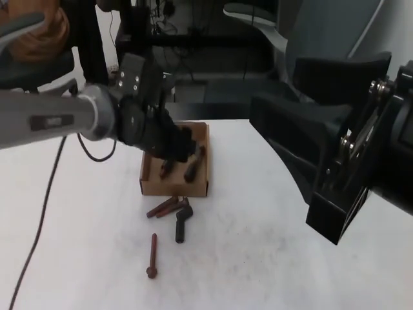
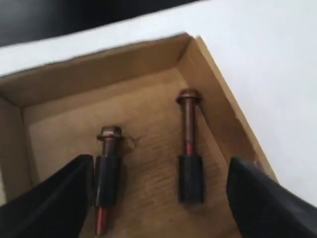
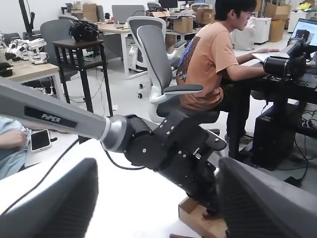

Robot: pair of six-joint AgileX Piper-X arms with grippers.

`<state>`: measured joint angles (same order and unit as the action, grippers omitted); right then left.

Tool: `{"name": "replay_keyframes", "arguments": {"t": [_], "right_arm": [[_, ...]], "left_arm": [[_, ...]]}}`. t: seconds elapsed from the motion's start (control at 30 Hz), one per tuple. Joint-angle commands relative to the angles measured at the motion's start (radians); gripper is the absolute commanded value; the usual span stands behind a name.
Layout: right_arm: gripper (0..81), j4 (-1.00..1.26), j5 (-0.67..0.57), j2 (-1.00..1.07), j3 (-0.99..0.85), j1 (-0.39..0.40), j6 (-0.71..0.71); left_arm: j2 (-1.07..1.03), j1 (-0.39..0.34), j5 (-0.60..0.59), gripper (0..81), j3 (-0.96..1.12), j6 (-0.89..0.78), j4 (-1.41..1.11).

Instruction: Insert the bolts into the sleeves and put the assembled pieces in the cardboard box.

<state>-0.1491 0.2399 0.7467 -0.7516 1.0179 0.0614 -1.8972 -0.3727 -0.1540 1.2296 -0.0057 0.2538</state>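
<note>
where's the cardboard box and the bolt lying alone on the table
cardboard box point(image 1: 174, 187), high view, outer front wall
lone bolt point(image 1: 153, 253), high view, middle of its shank

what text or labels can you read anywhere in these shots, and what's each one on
Left arm, grey tube: a dark strip with a white brand mark, not quoted here.
The same strip in the high view: too blurred to read.
Cardboard box and bolts: no print visible.
</note>
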Motion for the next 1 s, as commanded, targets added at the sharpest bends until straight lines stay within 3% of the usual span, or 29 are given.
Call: {"name": "replay_keyframes", "arguments": {"t": [0.0,0.07,0.17,0.33,0.4,0.6,0.97], "right_arm": [[64.7,0.004,0.001,-0.006,-0.003,-0.003,0.007],[64.7,0.004,0.001,-0.006,-0.003,-0.003,0.007],[64.7,0.004,0.001,-0.006,-0.001,-0.003,0.007],[64.7,0.004,0.003,-0.006,-0.002,-0.003,0.007],[64.7,0.004,0.002,-0.006,-0.002,-0.003,0.025],[64.7,-0.015,0.002,-0.006,-0.002,0.001,0.048],[64.7,-0.055,0.002,-0.006,-0.002,0.001,0.050]], "left_arm": [[0.100,-0.019,-0.043,70.0,0.005,0.053,0.118],[0.132,-0.028,-0.053,70.0,0.005,0.052,0.198],[0.181,-0.047,-0.048,70.0,0.005,-0.081,0.353],[0.188,-0.107,0.154,70.0,-0.006,-0.191,0.503],[0.175,-0.130,0.178,70.0,-0.016,-0.191,0.508],[0.105,-0.166,0.178,52.9,-0.015,-0.232,0.572],[-0.016,-0.167,0.154,52.4,-0.015,-0.247,0.504]]}}
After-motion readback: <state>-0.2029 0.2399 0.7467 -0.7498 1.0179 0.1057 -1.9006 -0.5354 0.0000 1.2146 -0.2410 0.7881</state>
